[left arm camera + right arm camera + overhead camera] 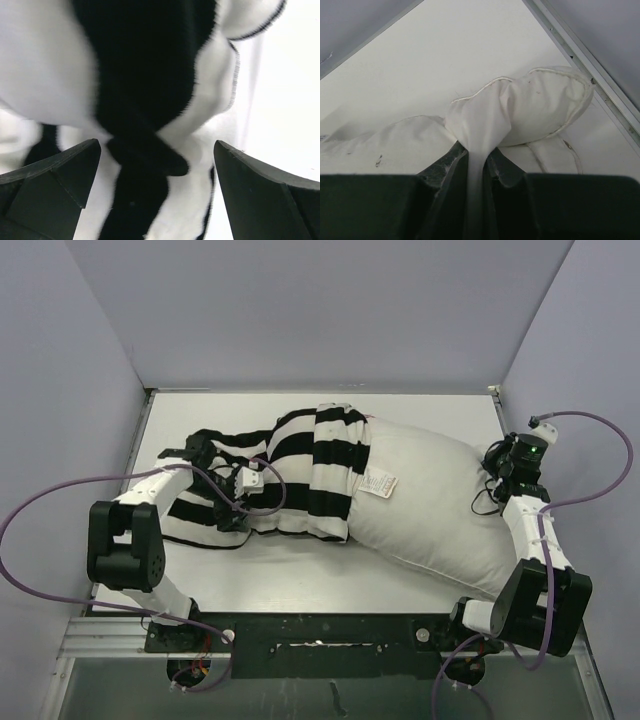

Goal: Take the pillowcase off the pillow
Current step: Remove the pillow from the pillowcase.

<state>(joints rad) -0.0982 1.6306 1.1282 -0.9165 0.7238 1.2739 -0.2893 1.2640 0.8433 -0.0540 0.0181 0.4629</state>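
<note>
The black and white striped pillowcase (290,475) lies bunched at the table's left and middle, still round the left end of the white pillow (435,505). The pillow's right half is bare, with a small label (379,483). My left gripper (240,502) is open over the bunched striped cloth (150,130), jaws wide apart with folds between them. My right gripper (492,462) is shut on a pinch of the pillow's white fabric (481,130) at its right corner.
Grey walls close in the white table (300,570) on the left, back and right. A metal rail (585,65) runs along the table's right edge, close to the pillow's corner. Purple cables loop off both arms.
</note>
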